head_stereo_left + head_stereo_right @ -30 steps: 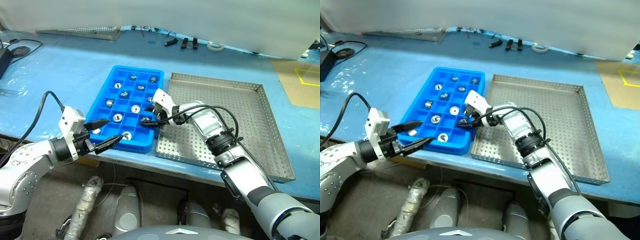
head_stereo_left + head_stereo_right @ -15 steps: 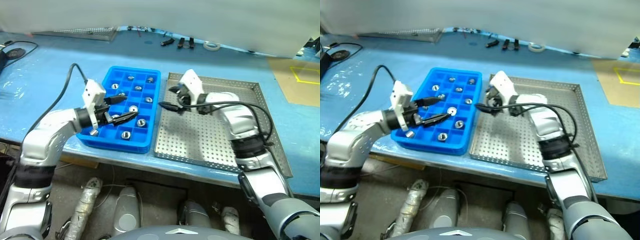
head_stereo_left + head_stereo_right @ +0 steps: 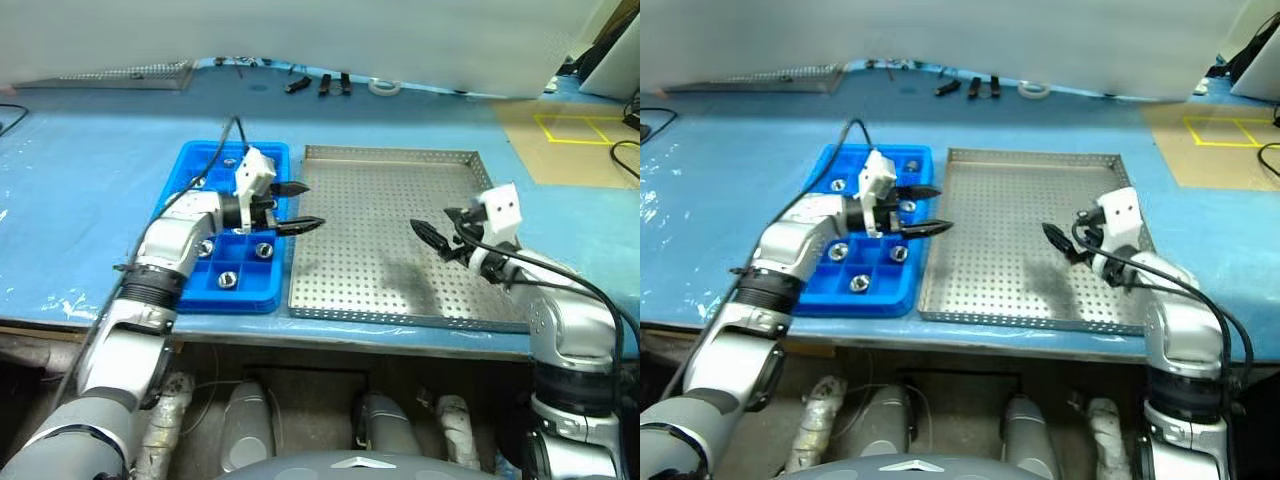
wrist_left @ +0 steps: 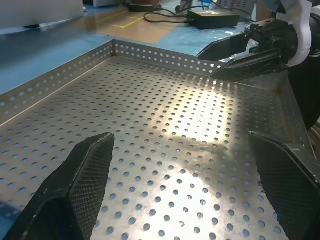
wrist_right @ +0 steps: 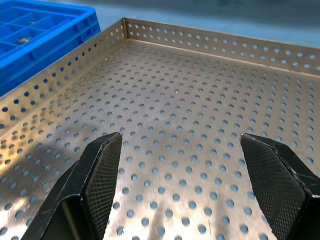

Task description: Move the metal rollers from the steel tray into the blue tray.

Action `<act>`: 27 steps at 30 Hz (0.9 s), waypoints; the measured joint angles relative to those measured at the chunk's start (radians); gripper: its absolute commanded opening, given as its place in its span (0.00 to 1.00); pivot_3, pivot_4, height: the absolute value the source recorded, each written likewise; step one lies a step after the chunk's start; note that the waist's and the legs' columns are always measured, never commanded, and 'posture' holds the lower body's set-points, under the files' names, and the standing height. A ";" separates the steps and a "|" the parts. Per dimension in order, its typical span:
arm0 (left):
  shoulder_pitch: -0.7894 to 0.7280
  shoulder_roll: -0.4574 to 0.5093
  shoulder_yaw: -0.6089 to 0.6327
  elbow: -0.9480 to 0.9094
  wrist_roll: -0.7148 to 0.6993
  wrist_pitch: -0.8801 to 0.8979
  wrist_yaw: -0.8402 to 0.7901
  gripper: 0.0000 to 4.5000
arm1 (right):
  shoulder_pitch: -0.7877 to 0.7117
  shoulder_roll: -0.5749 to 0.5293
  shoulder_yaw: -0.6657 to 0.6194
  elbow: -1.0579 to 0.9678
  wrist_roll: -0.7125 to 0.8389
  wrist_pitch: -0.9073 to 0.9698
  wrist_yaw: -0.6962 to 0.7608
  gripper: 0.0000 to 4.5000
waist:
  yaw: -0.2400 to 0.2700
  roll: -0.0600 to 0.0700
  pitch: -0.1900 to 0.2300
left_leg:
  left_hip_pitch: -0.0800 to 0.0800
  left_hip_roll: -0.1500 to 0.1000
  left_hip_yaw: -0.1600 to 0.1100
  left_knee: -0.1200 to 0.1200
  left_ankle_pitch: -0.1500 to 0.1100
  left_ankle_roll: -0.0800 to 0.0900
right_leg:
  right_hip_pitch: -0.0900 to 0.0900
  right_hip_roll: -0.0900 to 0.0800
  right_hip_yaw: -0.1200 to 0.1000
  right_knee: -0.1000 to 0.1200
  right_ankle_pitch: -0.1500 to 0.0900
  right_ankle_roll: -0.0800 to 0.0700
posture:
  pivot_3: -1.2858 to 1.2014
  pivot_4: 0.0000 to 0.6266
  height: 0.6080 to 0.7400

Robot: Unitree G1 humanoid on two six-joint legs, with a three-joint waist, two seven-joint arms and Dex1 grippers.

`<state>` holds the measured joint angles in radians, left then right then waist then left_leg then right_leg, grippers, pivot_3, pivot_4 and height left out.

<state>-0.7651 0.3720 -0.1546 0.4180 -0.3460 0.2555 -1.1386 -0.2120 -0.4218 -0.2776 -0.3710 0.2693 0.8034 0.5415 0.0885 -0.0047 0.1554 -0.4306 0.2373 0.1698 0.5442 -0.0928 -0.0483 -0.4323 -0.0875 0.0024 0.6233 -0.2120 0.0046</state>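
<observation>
Silver arms, black cables, black-fingered white-capped end effectors

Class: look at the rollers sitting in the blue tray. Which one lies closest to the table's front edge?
The roller in the blue tray's front row. The other rollers sit in rows farther back, nearer the left gripper.

The steel tray (image 3: 385,230) floor lies bare between both grippers, walled only by its low rims.

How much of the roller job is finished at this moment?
It looks finished: the steel tray shows a bare perforated floor, and the metal rollers sit in the blue tray compartments. Nothing is in hand; the left gripper hangs empty over the blue tray and the right gripper over the steel tray, jaws open. Nothing visible remains.
</observation>
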 measured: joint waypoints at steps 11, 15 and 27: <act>0.027 0.026 0.017 0.001 0.006 -0.008 -0.032 1.00 | 0.012 -0.017 -0.006 -0.039 0.071 -0.018 -0.026 0.88 | 0.002 0.000 0.000 | 0.009 0.000 0.003 -0.001 -0.004 0.006 | 0.008 -0.001 0.001 -0.003 0.000 0.000 | 0.47 0.24 1.00; 0.028 0.029 0.028 -0.002 0.006 -0.008 -0.030 1.00 | 0.012 -0.027 -0.004 -0.039 0.087 -0.025 -0.026 0.88 | 0.006 0.000 0.000 | 0.009 0.000 0.003 -0.002 -0.004 0.006 | 0.008 -0.001 0.001 -0.003 0.000 0.000 | 0.47 0.24 1.00; 0.042 0.039 0.038 -0.015 0.006 -0.003 -0.030 1.00 | 0.007 -0.042 0.011 -0.035 0.099 -0.034 -0.044 0.88 | 0.006 0.000 0.000 | 0.009 0.000 0.004 -0.004 -0.004 0.006 | 0.008 -0.001 0.001 -0.006 -0.001 0.000 | 0.47 0.24 1.00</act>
<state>-0.7232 0.4107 -0.1161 0.4031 -0.3396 0.2528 -1.1690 -0.2049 -0.4640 -0.2671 -0.4056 0.3681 0.7694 0.4977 0.0942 -0.0046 0.1555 -0.4217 0.2370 0.1735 0.5406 -0.0968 -0.0421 -0.4240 -0.0887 0.0030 0.6177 -0.2126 0.0048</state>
